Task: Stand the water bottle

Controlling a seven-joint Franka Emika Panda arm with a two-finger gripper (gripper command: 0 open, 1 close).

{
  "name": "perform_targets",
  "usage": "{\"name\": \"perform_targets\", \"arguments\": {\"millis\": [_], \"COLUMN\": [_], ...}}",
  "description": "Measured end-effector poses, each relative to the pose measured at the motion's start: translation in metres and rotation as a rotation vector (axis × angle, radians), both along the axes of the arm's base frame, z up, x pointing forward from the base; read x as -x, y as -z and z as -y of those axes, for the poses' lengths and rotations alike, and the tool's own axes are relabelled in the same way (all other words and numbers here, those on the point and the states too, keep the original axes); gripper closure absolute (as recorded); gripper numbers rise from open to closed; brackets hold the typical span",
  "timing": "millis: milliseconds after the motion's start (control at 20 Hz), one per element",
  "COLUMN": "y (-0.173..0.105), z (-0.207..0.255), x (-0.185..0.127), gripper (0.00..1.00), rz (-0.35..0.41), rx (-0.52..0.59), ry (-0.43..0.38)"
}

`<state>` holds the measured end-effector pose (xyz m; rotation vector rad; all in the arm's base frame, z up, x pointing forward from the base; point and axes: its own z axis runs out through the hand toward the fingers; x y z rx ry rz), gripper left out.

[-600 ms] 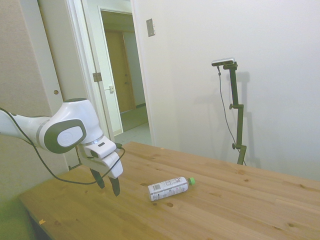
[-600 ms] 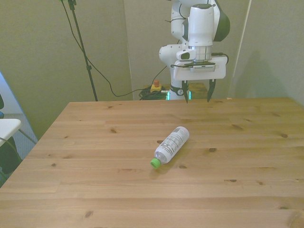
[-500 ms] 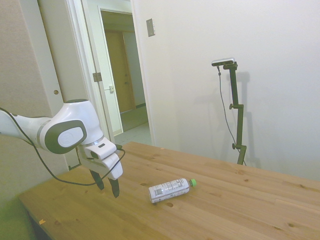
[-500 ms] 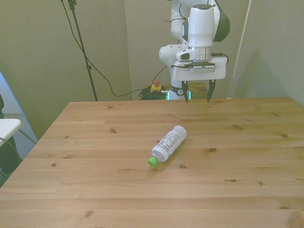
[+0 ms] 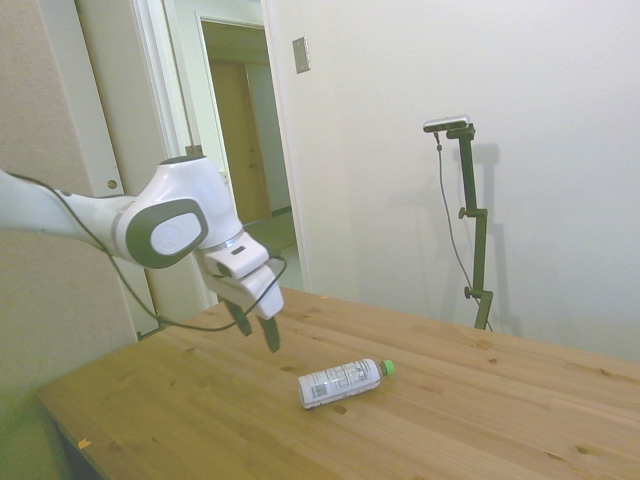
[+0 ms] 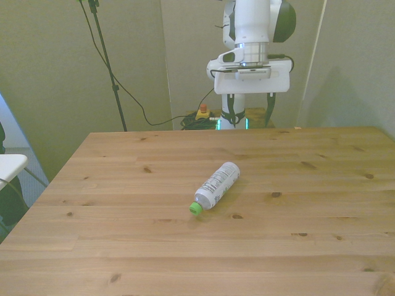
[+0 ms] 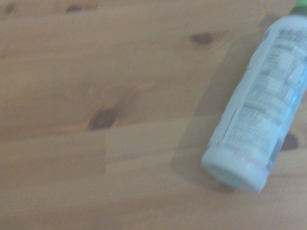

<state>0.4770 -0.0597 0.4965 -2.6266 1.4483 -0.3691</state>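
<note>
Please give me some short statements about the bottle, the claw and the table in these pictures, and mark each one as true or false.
1. The water bottle lies on its side on the wooden table. True.
2. The claw is shut on the bottle. False: it is open, in the air, apart from the bottle.
3. The bottle's cap is green. True.
4. The cap points toward the robot's base. False: in the front view it points toward the camera.
</note>
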Motion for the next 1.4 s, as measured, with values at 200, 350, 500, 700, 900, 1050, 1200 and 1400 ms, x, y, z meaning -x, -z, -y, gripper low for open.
{"name": "perform_targets", "arguments": {"millis": [200,350,500,700,900,1050,1200,1400], "y": [0.0,0.013,0.033,0.057,0.077,0.099,0.116,0.122], "z": [0.05,0.078,0.093,0.107,0.125,0.129,0.129,0.122], "x": [-0.048,-0.081,-0.113,-0.146,-0.16,-0.167,-0.171,-0.176], "gripper": [0.0,0.0,0.0,0.0,0.0,0.0,0.0,1.0], "rz": [0.013,0.011,0.007,0.0,-0.019,-0.041,-0.054,-0.055], "rx": [-0.011,-0.013,-0.013,-0.01,0.002,0.007,0.01,0.012], "ry": [0.086,0.147,0.197,0.258,0.287,0.293,0.295,0.284]}}
